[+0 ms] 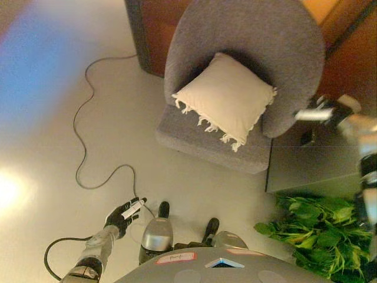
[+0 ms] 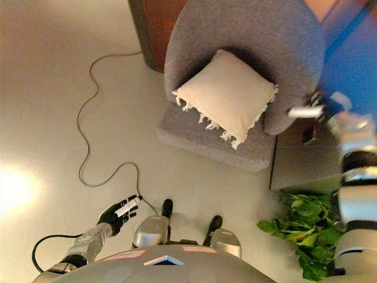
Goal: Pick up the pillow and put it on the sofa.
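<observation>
The pillow [image 1: 227,99] is already lying on the sofa [image 1: 194,132] seat, propped against the backrest, so placement looks done. Left hand [image 1: 125,214] is being held low, fingers relaxed, empty; right hand [image 2: 321,109] is moving fast beside the sofa, fingers extended, empty. Only withdrawal is probably needed.

cream pillow [image 1: 225,98] leaning on grey sofa [image 1: 259,35], plant [image 1: 315,234] beside

Right hand [image 1: 330,112] blurred beside sofa's [image 1: 194,138] right arm; finger posture not resolved. Sofa backrest top cut off by upper edge. Seat surface and lower backrest partly hidden under pillow [image 1: 227,99]. Plant [image 1: 312,236] cropped at bottom and right edge. Dark cabinet [image 1: 297,162] partly hidden behind right forearm. Brown furniture [image 1: 156,29] behind sofa mostly concealed, kind not determined.
</observation>
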`<state>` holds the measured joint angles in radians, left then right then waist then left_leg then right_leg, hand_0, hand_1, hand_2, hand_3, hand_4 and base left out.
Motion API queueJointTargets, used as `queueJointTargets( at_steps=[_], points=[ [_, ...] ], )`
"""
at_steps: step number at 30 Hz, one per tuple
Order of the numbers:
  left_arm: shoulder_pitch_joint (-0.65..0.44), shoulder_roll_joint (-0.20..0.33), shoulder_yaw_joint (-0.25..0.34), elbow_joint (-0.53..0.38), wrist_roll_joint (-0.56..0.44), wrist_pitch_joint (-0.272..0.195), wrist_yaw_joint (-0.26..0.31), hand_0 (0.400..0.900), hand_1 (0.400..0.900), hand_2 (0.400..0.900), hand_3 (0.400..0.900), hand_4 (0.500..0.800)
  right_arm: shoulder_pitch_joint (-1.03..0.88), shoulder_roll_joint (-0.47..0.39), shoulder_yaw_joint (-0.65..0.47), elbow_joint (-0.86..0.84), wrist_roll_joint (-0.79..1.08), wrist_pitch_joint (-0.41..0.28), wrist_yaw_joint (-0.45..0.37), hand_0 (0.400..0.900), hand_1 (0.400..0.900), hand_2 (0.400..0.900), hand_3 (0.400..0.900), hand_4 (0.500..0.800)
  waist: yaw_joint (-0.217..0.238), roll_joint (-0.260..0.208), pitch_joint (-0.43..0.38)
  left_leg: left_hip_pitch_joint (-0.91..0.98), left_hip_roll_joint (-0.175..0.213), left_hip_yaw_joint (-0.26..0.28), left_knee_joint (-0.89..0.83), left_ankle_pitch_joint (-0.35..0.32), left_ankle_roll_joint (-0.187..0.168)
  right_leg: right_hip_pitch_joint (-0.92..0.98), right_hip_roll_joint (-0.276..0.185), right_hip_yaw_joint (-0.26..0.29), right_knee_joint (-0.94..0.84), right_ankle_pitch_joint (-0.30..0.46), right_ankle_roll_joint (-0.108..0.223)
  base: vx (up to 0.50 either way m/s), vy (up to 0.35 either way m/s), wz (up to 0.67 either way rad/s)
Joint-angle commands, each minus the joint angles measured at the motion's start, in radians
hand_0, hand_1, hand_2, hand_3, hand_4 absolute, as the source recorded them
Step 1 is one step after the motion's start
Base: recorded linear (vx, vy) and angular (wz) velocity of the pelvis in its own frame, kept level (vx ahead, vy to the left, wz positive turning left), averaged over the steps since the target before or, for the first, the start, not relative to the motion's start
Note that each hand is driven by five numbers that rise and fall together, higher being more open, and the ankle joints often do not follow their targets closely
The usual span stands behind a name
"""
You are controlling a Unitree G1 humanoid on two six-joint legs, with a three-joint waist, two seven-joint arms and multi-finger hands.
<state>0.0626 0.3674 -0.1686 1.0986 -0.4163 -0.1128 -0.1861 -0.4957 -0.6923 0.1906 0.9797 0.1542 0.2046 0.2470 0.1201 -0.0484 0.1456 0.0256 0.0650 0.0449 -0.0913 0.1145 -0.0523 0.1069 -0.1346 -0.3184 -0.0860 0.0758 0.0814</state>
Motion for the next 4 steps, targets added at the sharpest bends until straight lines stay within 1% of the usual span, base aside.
queueJointTargets(
  at_steps=[1,2,4],
  points=[
    [-0.085,-0.011,0.003,0.056,0.062,-0.01,0.053,0.9,0.9,0.9,0.9,0.8,0.092,0.082,0.034,0.005,0.014,-0.099,-0.054,0.9,0.9,0.9,0.9,0.8,-0.02,0.013,-0.041,0.067,0.027,0.05,0.004,-0.135,-0.034,0.024,-0.035,0.005,0.021,-0.063,0.066,-0.02,0.02,-0.04],
    [-0.09,-0.019,0.003,0.066,0.079,-0.008,0.06,0.9,0.9,0.9,0.9,0.8,0.131,0.119,0.03,0.029,-0.024,-0.117,-0.049,0.9,0.9,0.9,0.9,0.8,-0.024,0.014,-0.043,0.073,0.028,0.057,0.004,-0.138,-0.032,0.026,-0.034,0.008,0.023,-0.064,0.066,0.0,0.0,0.0],
    [-0.098,-0.032,-0.005,0.079,0.09,0.0,0.063,0.9,0.9,0.9,0.9,0.8,0.184,0.166,0.036,0.081,-0.038,-0.13,-0.044,0.9,0.9,0.9,0.9,0.8,-0.029,0.014,-0.047,0.08,0.027,0.059,0.004,-0.141,-0.027,0.028,-0.031,0.016,0.028,-0.066,0.065,-0.01,0.017,0.01]
  ],
)
